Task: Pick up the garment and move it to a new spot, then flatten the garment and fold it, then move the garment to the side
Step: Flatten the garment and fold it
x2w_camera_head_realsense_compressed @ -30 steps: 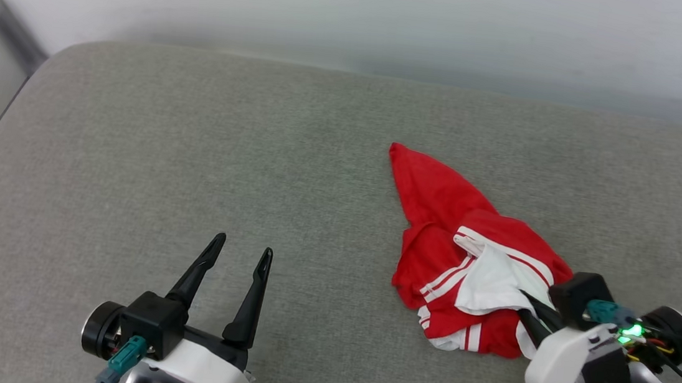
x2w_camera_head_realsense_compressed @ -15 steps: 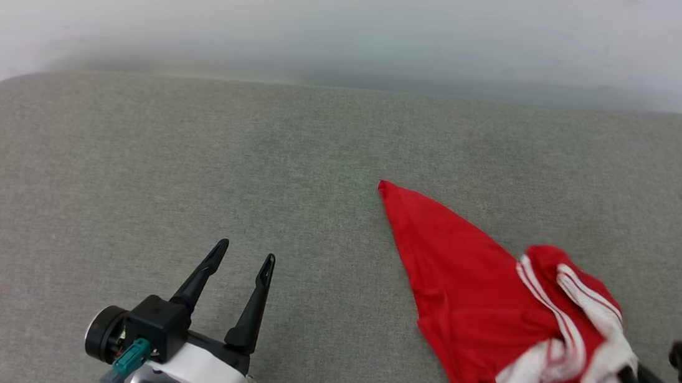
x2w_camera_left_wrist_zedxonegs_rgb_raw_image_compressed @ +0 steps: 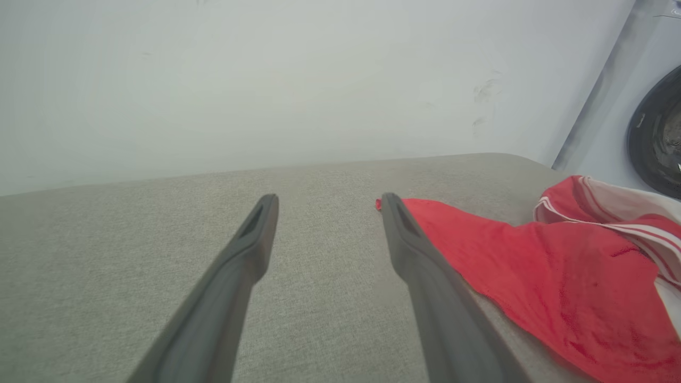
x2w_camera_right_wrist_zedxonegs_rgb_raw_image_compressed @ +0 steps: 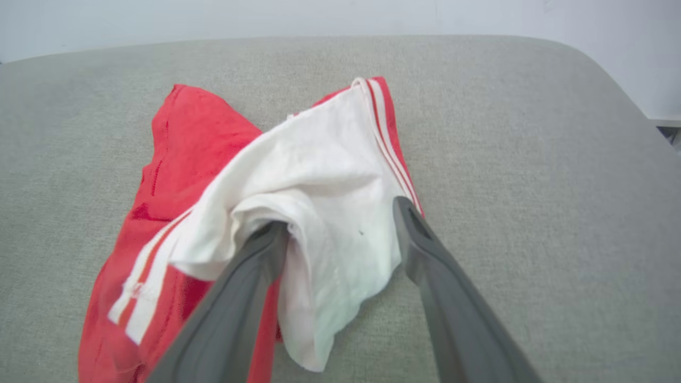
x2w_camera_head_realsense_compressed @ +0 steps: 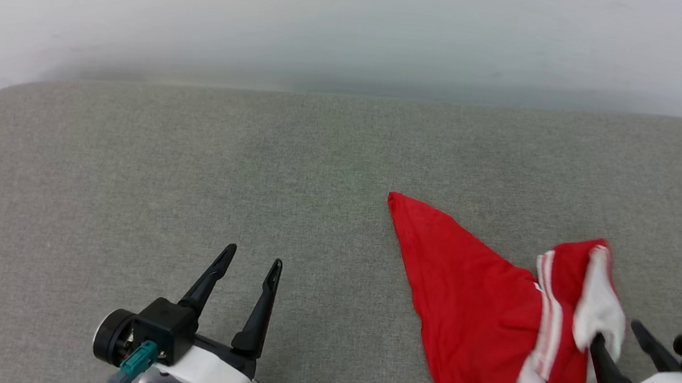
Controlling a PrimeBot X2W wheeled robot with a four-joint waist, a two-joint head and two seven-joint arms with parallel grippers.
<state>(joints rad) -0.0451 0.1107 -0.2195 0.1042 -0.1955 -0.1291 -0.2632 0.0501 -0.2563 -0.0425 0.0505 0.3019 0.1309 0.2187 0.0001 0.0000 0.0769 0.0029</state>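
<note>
Head view, red garment (x2w_camera_head_realsense_compressed: 479, 317) lying at right of grey cushion (x2w_camera_head_realsense_compressed: 193, 171), left end effector (x2w_camera_head_realsense_compressed: 253, 257) fingers apart, left wrist view, garment's corner near one finger, right wrist view, right end effector (x2w_camera_right_wrist_zedxonegs_rgb_raw_image_compressed: 339, 217) fingers apart, white sleeve (x2w_camera_right_wrist_zedxonegs_rgb_raw_image_compressed: 319, 175) draped over one

Head camera high over the cushion (x2w_camera_head_realsense_compressed: 193, 171) — wrist cameras low, close, toward the wall (x2w_camera_left_wrist_zedxonegs_rgb_raw_image_compressed: 266, 80) — garment (x2w_camera_head_realsense_compressed: 474, 304) in all.
</note>
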